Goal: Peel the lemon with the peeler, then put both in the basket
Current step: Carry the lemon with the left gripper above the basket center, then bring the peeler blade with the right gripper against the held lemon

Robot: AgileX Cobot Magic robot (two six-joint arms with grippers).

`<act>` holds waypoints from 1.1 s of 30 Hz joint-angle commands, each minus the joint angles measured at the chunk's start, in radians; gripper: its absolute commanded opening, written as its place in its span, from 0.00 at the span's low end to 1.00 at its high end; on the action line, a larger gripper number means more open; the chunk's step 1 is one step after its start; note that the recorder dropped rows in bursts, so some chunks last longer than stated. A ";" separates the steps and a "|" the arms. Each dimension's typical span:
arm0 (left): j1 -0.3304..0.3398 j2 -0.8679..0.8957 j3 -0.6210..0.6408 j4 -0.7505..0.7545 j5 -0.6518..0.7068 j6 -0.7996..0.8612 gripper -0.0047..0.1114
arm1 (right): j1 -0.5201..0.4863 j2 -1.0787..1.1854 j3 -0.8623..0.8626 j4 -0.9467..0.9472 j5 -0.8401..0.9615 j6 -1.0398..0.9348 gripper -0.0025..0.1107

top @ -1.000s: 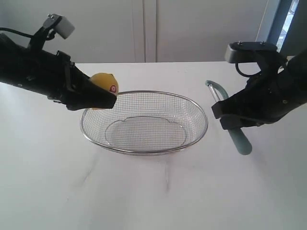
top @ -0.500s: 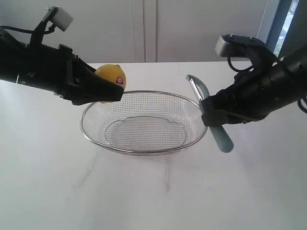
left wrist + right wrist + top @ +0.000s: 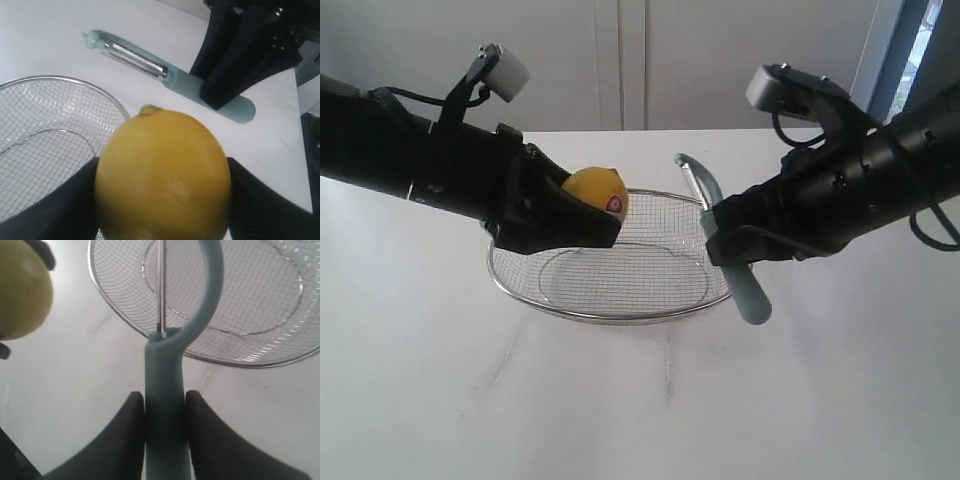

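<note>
My left gripper (image 3: 588, 218) is shut on the yellow lemon (image 3: 595, 191), holding it in the air above the left half of the wire mesh basket (image 3: 570, 308); its red sticker faces right. In the left wrist view the lemon (image 3: 162, 175) fills the space between the black fingers (image 3: 60, 210). My right gripper (image 3: 725, 235) is shut on the teal handle of the peeler (image 3: 747, 290), whose metal blade head (image 3: 688, 172) points up and back over the basket's right rim. The right wrist view shows the peeler (image 3: 165, 390) clamped between both fingers (image 3: 125, 440), the lemon (image 3: 22, 290) off to one side.
The basket (image 3: 150, 325) stands on a white table (image 3: 640, 400). Pale walls and cabinet doors rise behind the table. Both black arms reach in over the basket from either side, a short gap left between lemon and blade.
Both arms have moved inward toward each other. The lemon has travelled right from above the basket's left rim to further over it, and the peeler has shifted left to the right rim.
</note>
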 commanded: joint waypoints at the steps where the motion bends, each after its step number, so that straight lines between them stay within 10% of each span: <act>1: -0.007 -0.006 0.007 -0.078 0.015 0.006 0.04 | 0.048 -0.009 0.001 0.058 -0.028 -0.015 0.02; 33: -0.007 -0.006 0.007 -0.098 0.015 0.006 0.04 | 0.102 -0.028 0.001 0.132 -0.079 -0.012 0.02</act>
